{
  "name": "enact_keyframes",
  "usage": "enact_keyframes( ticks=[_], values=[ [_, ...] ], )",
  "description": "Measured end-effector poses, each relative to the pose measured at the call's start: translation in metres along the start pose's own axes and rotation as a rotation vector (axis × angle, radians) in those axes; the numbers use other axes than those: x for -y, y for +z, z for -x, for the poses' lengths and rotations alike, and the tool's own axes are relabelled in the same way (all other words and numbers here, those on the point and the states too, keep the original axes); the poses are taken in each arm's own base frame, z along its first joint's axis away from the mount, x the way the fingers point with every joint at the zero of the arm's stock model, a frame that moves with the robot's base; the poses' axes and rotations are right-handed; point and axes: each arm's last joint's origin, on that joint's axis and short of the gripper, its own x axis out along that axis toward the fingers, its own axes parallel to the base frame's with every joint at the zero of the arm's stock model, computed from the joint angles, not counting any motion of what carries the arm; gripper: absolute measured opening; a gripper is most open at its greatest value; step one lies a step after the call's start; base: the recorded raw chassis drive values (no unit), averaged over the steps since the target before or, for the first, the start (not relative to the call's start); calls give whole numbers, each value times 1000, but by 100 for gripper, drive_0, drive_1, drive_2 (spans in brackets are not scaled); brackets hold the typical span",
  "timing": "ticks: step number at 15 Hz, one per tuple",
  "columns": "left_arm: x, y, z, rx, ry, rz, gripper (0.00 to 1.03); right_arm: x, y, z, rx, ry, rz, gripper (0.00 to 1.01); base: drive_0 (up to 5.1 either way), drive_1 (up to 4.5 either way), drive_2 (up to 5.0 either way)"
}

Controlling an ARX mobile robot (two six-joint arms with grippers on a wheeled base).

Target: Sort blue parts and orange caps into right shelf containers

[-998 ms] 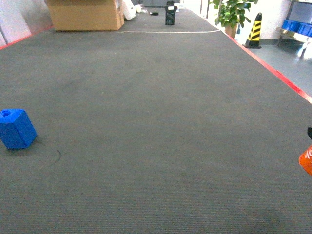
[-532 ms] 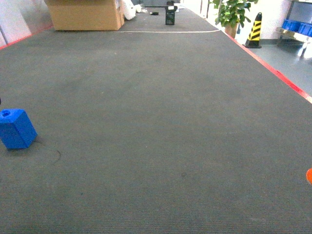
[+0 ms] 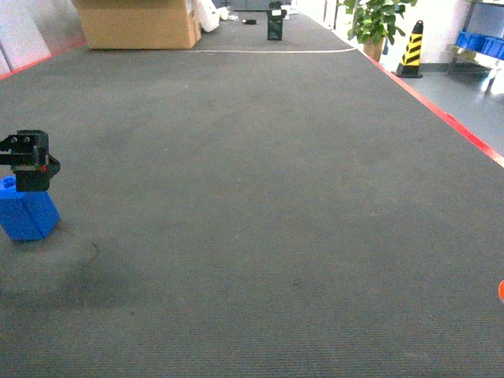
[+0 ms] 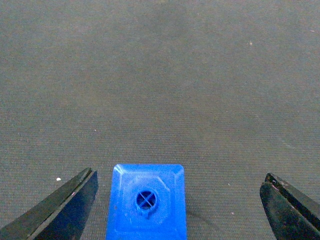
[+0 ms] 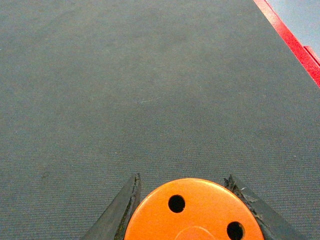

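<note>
A blue part point(image 3: 27, 214) stands on the dark carpet at the far left of the head view. My left gripper point(image 3: 30, 161) hovers just above it. In the left wrist view the blue part point(image 4: 146, 202) shows its holed top between the wide-apart fingers of the left gripper point(image 4: 180, 176), which is open and touches nothing. My right gripper point(image 5: 183, 177) is shut on an orange cap point(image 5: 195, 212), its fingers against both sides. Only a sliver of the orange cap point(image 3: 501, 291) shows at the head view's right edge. Blue shelf containers point(image 3: 480, 41) sit far at the back right.
A red strip point(image 3: 441, 114) borders the carpet on the right. Beyond it stand a striped cone point(image 3: 411, 49) and a potted plant point(image 3: 376, 20). A cardboard box point(image 3: 138, 24) and a small black object point(image 3: 274, 22) lie at the far end.
My left gripper has come into the head view and now hangs over the blue part. The orange cap has slid down and almost out of the right edge.
</note>
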Motion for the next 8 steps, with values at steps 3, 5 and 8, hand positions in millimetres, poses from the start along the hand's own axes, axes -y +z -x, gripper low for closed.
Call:
enact_keyframes(
  ticks=[3, 5, 8],
  values=[
    [-1, -5, -17, -18, 9, 0, 98, 0, 0, 0, -5, -1, -4, 43, 0, 0, 0],
    [-3, -15, -29, -67, -11, 14, 98, 0, 0, 0, -5, -2, -7, 43, 0, 0, 0],
    [-3, -25, -35, -87, -13, 6, 85, 0, 0, 0, -5, -4, -9, 43, 0, 0, 0]
  ],
)
